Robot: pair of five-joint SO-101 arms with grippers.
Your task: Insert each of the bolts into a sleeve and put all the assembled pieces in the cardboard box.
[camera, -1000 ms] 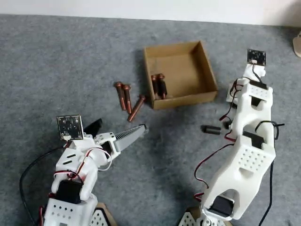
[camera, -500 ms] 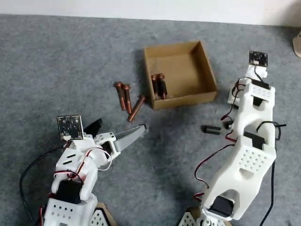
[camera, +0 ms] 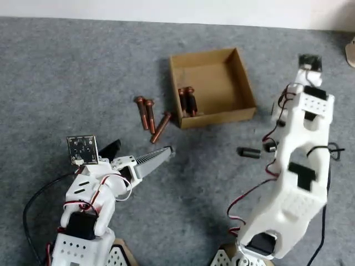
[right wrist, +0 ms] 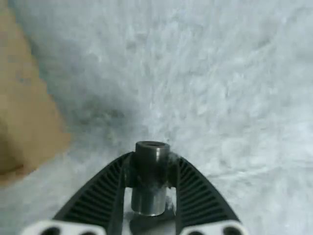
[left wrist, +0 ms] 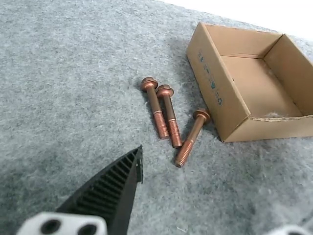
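Observation:
Three copper bolts (camera: pixel 151 118) lie loose on the grey carpet, left of the cardboard box (camera: pixel 239 71); the left wrist view has the bolts (left wrist: pixel 168 117) and the box (left wrist: pixel 220 93) too. Two assembled pieces (camera: pixel 187 101) rest inside the box against its left wall. Two black sleeves lie on the carpet beside the right arm (camera: pixel 302 133). My right gripper (right wrist: pixel 150 159) is shut on another dark sleeve (right wrist: pixel 149 181), held upright above the carpet near a box wall (right wrist: pixel 22 127). My left gripper (camera: pixel 143 147) is open, short of the bolts, one finger (left wrist: pixel 117 186) pointing toward them.
Grey carpet covers the whole table. There is open carpet between the two arms and to the far left. A pale object (camera: pixel 350 52) sits at the right edge.
The right arm has swung a little rightward and away, its wrist moving off from the box. The left arm and the bolts have stayed put.

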